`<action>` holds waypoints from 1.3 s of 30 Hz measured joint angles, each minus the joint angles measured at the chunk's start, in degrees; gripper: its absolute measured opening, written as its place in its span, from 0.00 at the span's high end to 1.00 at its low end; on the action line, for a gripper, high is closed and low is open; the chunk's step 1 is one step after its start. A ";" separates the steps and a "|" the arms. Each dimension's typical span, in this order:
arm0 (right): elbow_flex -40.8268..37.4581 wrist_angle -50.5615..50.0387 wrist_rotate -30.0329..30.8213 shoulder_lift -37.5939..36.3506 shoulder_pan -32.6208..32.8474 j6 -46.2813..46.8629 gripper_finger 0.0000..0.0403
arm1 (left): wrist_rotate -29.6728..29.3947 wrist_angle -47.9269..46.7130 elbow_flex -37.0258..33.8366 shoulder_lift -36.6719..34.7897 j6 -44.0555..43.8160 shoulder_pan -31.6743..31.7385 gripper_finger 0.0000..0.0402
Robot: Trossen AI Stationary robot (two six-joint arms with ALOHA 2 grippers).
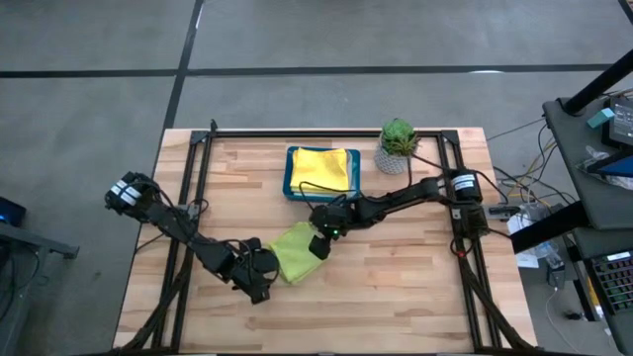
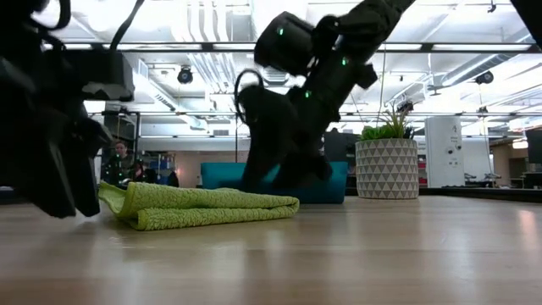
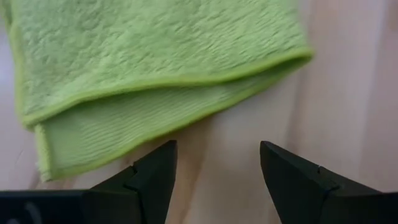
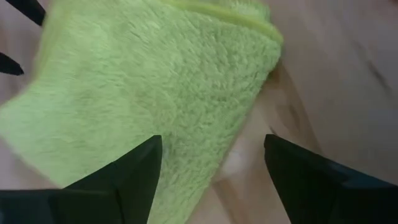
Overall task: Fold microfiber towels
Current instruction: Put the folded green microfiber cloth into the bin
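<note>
While unlabelled, lime towel lies folded.

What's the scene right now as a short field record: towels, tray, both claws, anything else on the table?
lime green towel: folded, flat on the table, held by neither claw
yellow towel: lying in the teal tray
left claw: open, low at the green towel's edge, nothing between its fingers
right claw: open, just over the green towel's other side, gripping nothing
potted plant: standing beside the tray
other towels: none in view
</note>
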 joint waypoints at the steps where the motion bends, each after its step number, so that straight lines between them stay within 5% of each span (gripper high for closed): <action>1: -0.04 0.20 0.00 0.69 0.00 0.29 0.33 | -0.05 0.36 -0.67 0.00 0.01 0.10 0.47; 17: -0.03 12.91 -8.59 3.58 0.40 1.79 0.42 | -2.02 4.06 -3.35 -0.11 0.12 0.35 0.47; 28: 1.27 18.48 -9.82 8.42 0.31 3.52 0.66 | -2.28 4.73 -3.55 -0.04 0.12 0.38 0.47; 35: 1.30 18.73 -10.68 7.50 0.25 2.12 0.93 | -2.12 4.59 -3.67 -0.36 2.50 0.38 0.47; 39: 1.45 18.14 -10.88 5.23 -0.75 1.28 0.96 | -2.27 -0.26 -3.75 -2.92 5.10 0.53 0.47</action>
